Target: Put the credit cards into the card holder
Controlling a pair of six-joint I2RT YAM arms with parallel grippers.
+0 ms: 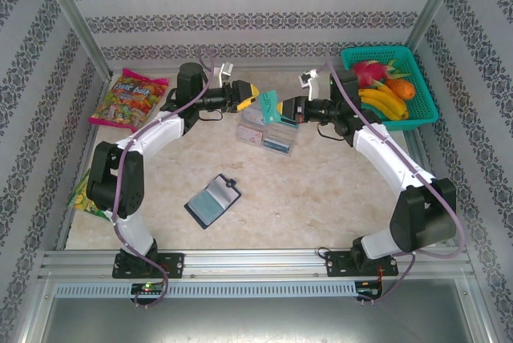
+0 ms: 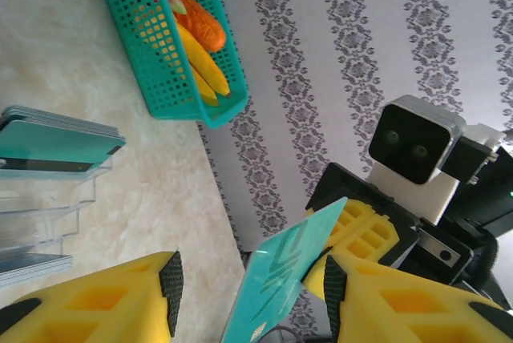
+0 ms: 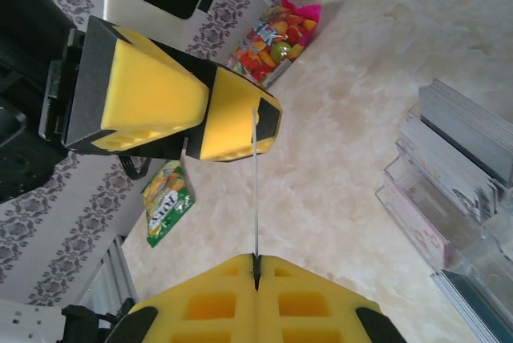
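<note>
Teal card (image 2: 280, 279) hangs between both arms (image 1: 152, 139), stretched toward each other above the table (image 1: 321, 191). Right claw (image 3: 256, 261) clamps it; left claw (image 2: 250, 280) gapes just short of its other end.

Both arms rise from their bases, fold at the elbow and turn inward, so the left tool (image 1: 249, 96) and the right tool (image 1: 276, 109) face each other tip to tip. The right tool's yellow fingers (image 3: 210, 304) are pressed together on one edge of a teal card (image 2: 282, 275). The left tool's jaws stand apart just short of the card's other end, which touches neither pad (image 2: 334, 287).
</note>
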